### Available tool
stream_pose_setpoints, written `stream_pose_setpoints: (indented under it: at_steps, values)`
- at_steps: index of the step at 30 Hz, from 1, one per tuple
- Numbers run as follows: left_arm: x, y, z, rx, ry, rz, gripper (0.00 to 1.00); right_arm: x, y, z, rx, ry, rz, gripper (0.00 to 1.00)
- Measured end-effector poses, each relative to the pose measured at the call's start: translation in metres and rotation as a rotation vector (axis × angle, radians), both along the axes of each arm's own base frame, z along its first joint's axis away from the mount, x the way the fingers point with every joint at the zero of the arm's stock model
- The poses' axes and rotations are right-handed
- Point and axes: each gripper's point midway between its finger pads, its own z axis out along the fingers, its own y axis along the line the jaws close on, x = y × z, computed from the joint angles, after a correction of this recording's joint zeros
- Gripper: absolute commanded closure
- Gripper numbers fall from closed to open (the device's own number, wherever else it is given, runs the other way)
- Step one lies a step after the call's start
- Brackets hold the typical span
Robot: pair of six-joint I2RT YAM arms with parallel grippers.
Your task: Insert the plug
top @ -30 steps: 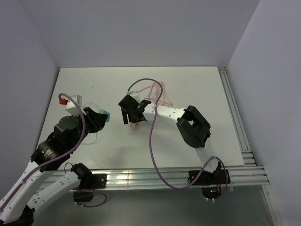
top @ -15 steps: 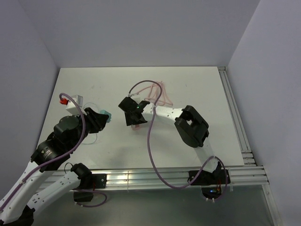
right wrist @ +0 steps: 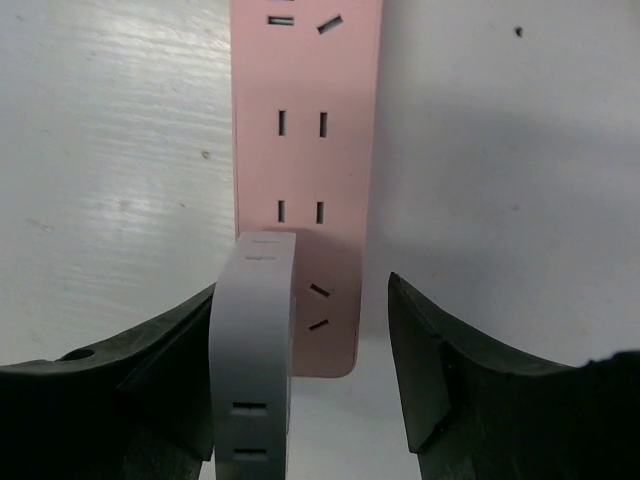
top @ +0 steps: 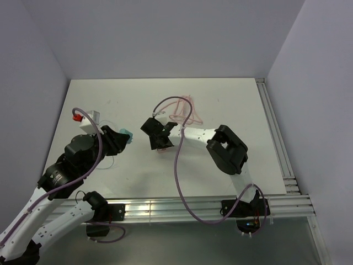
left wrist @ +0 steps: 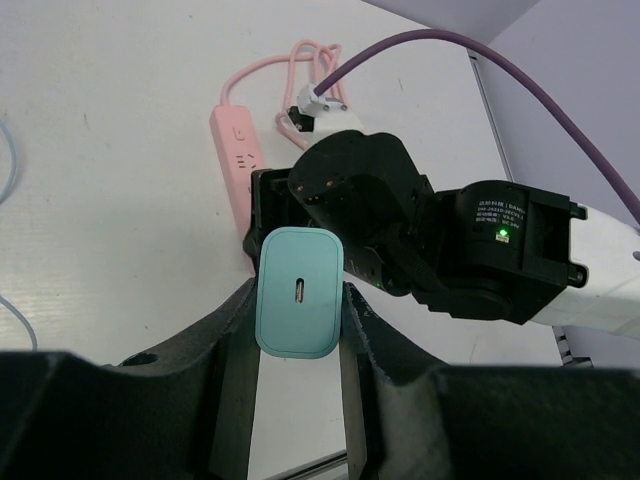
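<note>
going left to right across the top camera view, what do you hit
plug, held in the left gripper → right gripper → pink cord loops → right arm elbow → rail

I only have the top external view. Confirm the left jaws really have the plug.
Observer: Confirmed. In the left wrist view the plug is clamped between the jaws of the left gripper. Its flat teal face, with one oval slot, points back at the camera.
Operator: Now report what is under the right gripper. I only see the arm covering it.
Observer: The right wrist view shows one end of the pink power strip lying flat on the table, socket slots up. The open jaws of the right gripper straddle it.
</note>
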Motion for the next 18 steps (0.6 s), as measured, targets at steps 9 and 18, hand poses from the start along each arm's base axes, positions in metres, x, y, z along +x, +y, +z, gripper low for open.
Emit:
stream_pose_setpoints:
  at_steps: [9, 18]
  values:
    - [0.003, -0.010, -0.001, -0.012, 0.006, -0.031, 1.00, -0.008, -0.045, 0.000, -0.040, -0.001, -0.019, 0.21]
    - [0.009, -0.025, -0.016, -0.006, 0.035, -0.067, 1.00, -0.006, -0.091, 0.001, -0.074, -0.010, 0.002, 0.12]
